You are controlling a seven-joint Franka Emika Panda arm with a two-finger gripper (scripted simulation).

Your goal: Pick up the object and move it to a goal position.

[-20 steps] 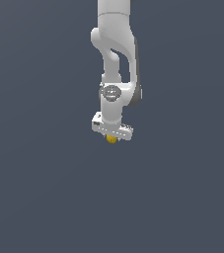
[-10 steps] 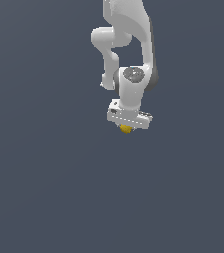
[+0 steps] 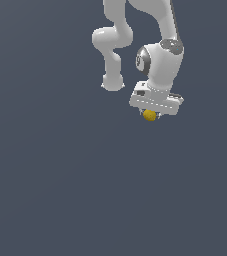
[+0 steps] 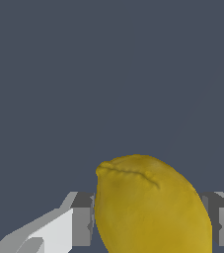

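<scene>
From my remote seat I've got the white arm (image 3: 157,60) up in the upper right of the exterior view, bent over with the gripper (image 3: 150,114) pointing down and tipped a bit so its body slopes toward the exterior view's right. The object (image 3: 150,115) is tucked right under the gripper body, in the upper right part of the scene with plain dark grey background (image 3: 60,190) all around it; I can't see any surface or container anywhere, so there's nothing I can say about what it's over. In the exterior view it just looks like a small yellow-orange blob, roughly round, and I can't read a long axis from there. The wrist view is more useful: the object (image 4: 150,207) fills the space between the two fingers (image 4: 81,225), and it reads as more egg- or lemon-shaped than a true ball, with a wrinkly seam or crease across the end facing away from the camera. Its long axis seems to run out along the direction the fingers point, maybe leaning slightly, though part of it is cut off by the frame edge so I can't be sure. The jaws are closed in on it from both sides, touching it, only as far apart as the object is wide.
</scene>
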